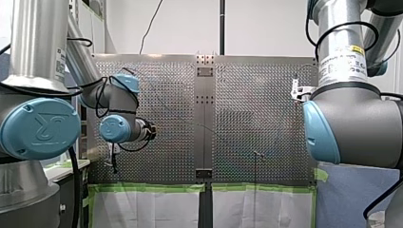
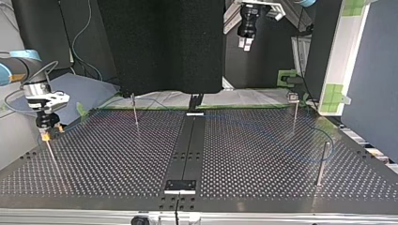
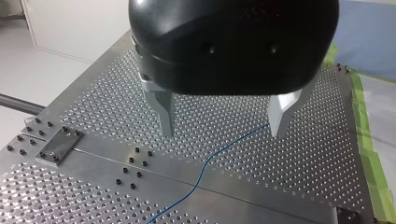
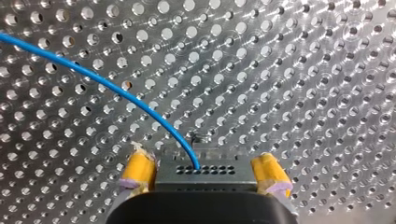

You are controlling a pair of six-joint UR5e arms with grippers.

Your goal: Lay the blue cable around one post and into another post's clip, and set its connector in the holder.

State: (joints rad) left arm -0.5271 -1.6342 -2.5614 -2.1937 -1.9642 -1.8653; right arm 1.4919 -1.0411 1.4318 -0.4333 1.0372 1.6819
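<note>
Yellow pads (image 4: 138,170) of my right gripper (image 4: 201,162) sit nearest in the right wrist view. They press against both sides of a dark rectangular connector (image 4: 205,179) with a row of small holes, so this claw is pinching the connector, opened only as wide as that block. From its face the thin blue cable (image 4: 116,91) arcs away over the perforated metal table (image 4: 289,70). I judge the connector step not done: the block is in the claw, and a post stands right beneath it. Farther along, in the left wrist view, the cable lies slack on the table beneath my left gripper (image 3: 223,123). Its metal fingers (image 3: 164,114) are spread wide, with nothing between them and touching nothing, raised clear of the surface. Farther still, at the top view's right, the cable shows only faintly as it curves near a dark post (image 2: 322,161) and a slim post with a clip on top (image 2: 294,117). Whether it goes around one or sits in the clip I cannot tell. By my reading the routing and the seating are both left to do, or at least unconfirmed.
</note>
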